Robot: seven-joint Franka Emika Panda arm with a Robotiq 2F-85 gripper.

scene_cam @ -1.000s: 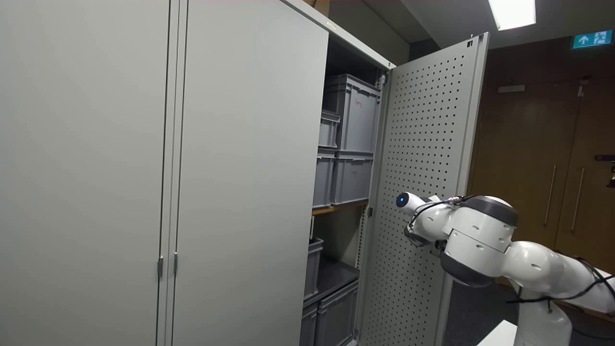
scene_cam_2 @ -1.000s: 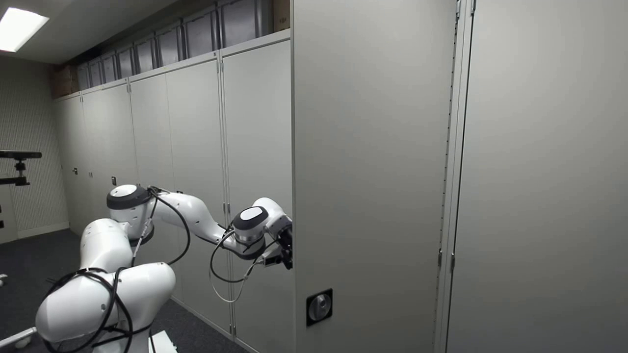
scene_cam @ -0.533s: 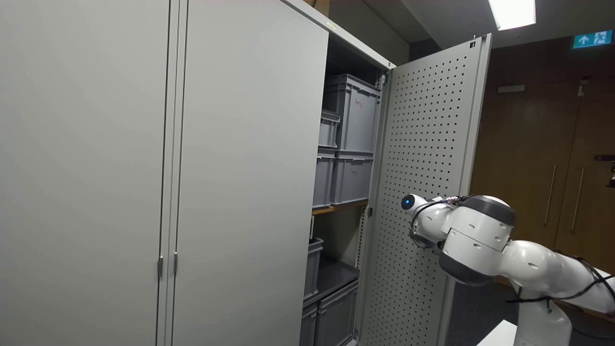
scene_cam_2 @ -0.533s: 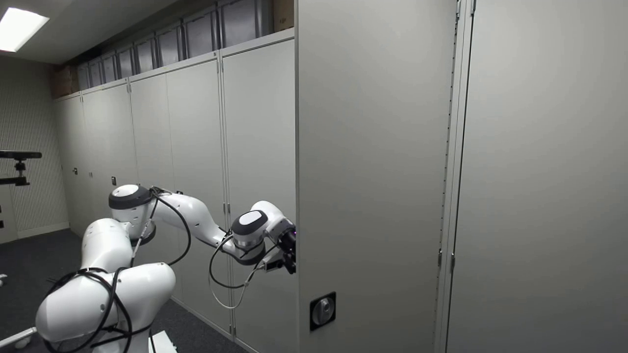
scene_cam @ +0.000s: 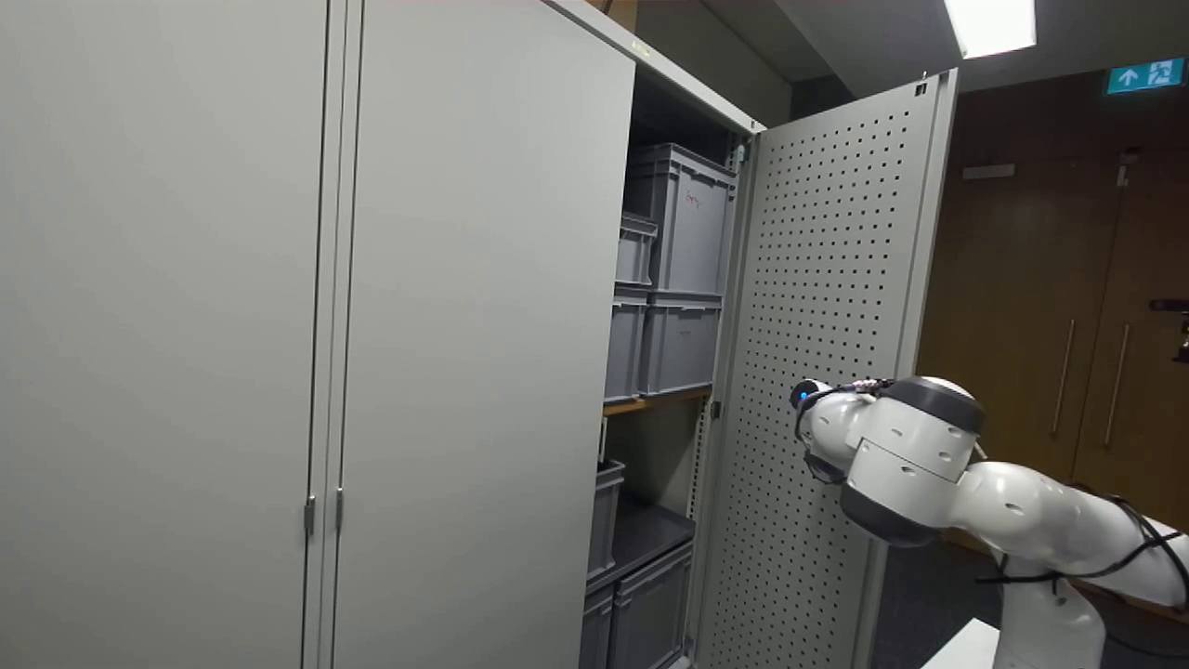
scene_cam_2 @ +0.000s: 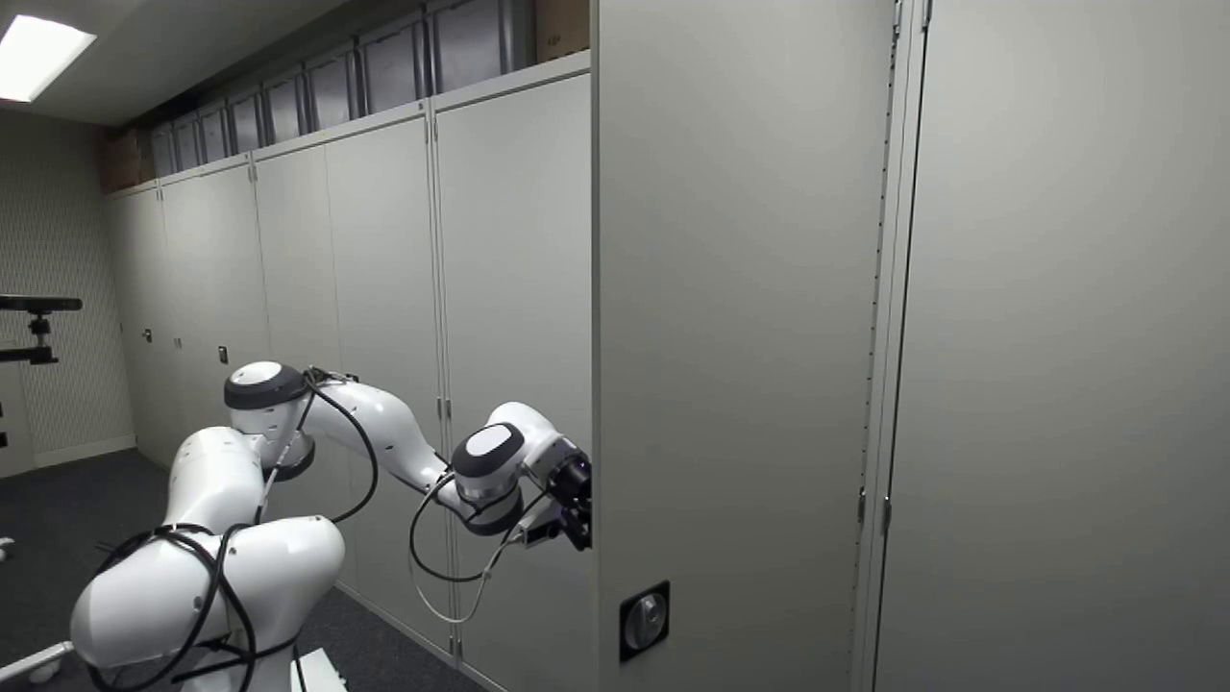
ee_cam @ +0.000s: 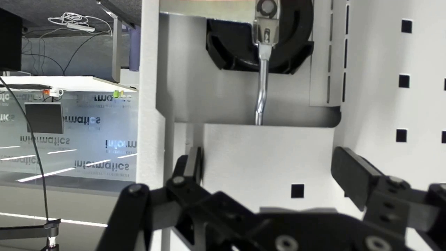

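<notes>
The perforated door (scene_cam: 817,307) has swung wider from the hinge-side edge of the storage cabinet (scene_cam: 492,325), appears stiff and fairly heavy, and is best held at its folded free edge (ee_cam: 150,104), where the hand (ee_cam: 266,153) stands spread, gripping nothing.

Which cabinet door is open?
The perforated-faced door in front of the fingers: it stands swung out, baring grey bins; the other cabinet doors look shut.
</notes>
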